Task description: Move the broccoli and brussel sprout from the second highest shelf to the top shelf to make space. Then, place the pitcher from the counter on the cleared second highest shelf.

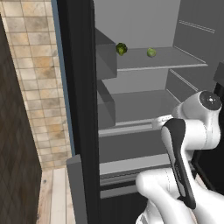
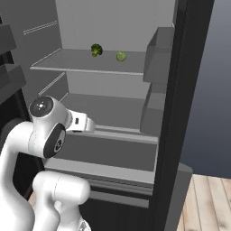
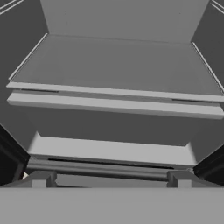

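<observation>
The dark lumpy broccoli (image 1: 121,48) (image 2: 96,49) and the smooth light green brussel sprout (image 1: 151,52) (image 2: 121,56) rest a little apart on the top shelf (image 1: 179,62) (image 2: 63,61) of the open fridge. Below it, the second highest shelf (image 1: 140,103) (image 2: 113,110) (image 3: 113,65) with its thick pale rim lies bare. My gripper (image 3: 110,180) is open, level with that shelf's front rim and just outside it, holding nothing. Its white hand (image 1: 161,121) (image 2: 85,122) points into the fridge. The pitcher and the counter are out of view.
The dark fridge door (image 1: 81,109) (image 2: 191,90) stands open at the side, with grey door bins (image 1: 106,57) (image 2: 158,61) jutting toward the shelves. A lower shelf and drawer front (image 3: 109,151) sit beneath. A tiled wall (image 1: 30,65) and wooden floor (image 2: 207,203) flank the fridge.
</observation>
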